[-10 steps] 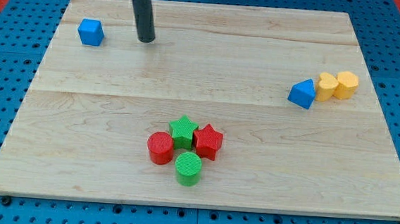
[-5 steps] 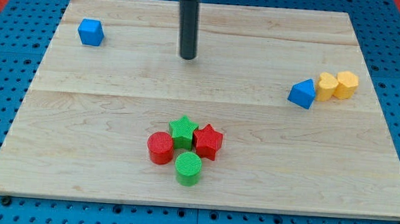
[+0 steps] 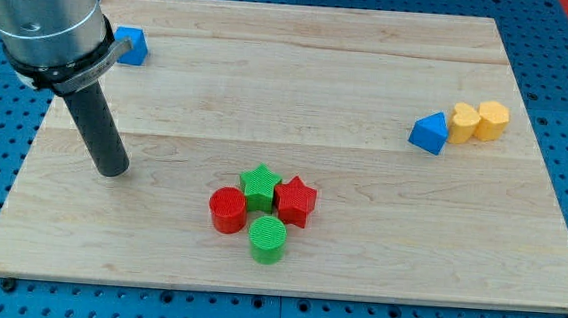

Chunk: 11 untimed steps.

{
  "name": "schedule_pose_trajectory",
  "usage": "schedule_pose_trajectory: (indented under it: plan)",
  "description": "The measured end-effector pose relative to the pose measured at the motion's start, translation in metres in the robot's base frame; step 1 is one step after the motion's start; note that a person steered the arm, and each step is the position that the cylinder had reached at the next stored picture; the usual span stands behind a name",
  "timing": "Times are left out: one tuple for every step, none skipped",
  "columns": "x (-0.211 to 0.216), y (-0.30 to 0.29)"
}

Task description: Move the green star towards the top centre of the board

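Rod, no gripper: tip (image 3: 113, 172) bare, holding nothing. Green star (image 3: 258, 186) lies right of it, well apart, amid three blocks.

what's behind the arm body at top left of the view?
A blue block sits behind it near the board's top-left corner; only the block's right part shows, the rest is covered, so its shape is unclear. My tip is well left of the green star.
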State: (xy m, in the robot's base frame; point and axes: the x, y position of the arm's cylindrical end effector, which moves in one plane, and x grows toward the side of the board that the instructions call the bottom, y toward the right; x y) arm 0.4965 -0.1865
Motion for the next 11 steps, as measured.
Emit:
schedule_pose_trajectory:
  plan:
    - [0.018, 0.005]
    - [0.084, 0.040]
    - [0.087, 0.041]
    - [0.091, 0.042]
    - [0.108, 0.053]
    - [0.109, 0.053]
    - [0.108, 0.053]
    - [0.109, 0.087]
    - [0.109, 0.090]
    - [0.109, 0.130]
    - [0.109, 0.134]
